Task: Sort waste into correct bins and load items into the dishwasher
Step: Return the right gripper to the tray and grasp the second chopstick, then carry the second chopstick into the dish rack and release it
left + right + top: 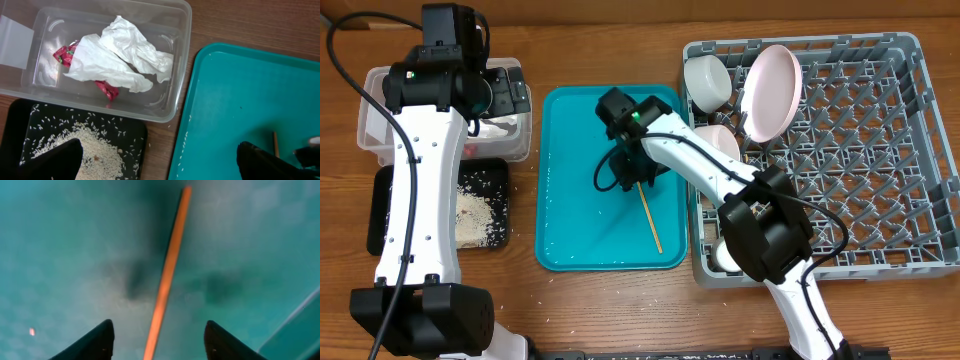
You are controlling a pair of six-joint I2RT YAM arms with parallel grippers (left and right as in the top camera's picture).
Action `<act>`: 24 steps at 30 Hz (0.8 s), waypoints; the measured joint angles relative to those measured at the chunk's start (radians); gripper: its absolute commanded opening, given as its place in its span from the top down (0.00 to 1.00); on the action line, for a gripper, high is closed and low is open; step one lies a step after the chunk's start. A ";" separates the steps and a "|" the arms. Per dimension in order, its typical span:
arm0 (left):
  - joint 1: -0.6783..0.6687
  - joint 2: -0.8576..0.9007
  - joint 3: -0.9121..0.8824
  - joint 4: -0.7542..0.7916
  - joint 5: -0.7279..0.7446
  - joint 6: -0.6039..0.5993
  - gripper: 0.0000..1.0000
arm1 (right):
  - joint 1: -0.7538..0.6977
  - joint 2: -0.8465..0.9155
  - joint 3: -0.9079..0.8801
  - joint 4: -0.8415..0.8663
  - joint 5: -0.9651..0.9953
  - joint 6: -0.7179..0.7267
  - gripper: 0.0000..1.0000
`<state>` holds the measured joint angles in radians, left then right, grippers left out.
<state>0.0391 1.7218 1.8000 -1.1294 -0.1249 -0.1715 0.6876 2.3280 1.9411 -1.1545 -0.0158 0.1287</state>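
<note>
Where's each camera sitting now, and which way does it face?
Overhead: above the table, straight down; left arm, right arm, teal tray, dish rack.
Left wrist: over clear tub and black tray, looking down; left gripper fingertips at bottom.
Right wrist: low over the tray, down at a chopstick between the right gripper.
All three share the chopstick on the tray.

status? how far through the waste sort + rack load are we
Done: crumpled white paper napkin in clear plastic tub; white rice crumbs in shallow black tray; round pale pink plate and white round bowls in grey plastic dish rack. In hand: open right gripper straddles a thin wooden chopstick on the flat teal tray, not gripped. Left: rack that chopstick, plus stray grains on the teal tray.
</note>
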 measured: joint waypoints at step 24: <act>0.000 0.000 0.000 0.000 0.000 0.000 0.00 | -0.004 0.014 0.162 -0.112 -0.039 -0.001 0.96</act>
<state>0.0391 1.7218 1.8000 -1.1297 -0.1246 -0.1715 0.6834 2.3417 2.1029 -1.2663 -0.0547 0.1276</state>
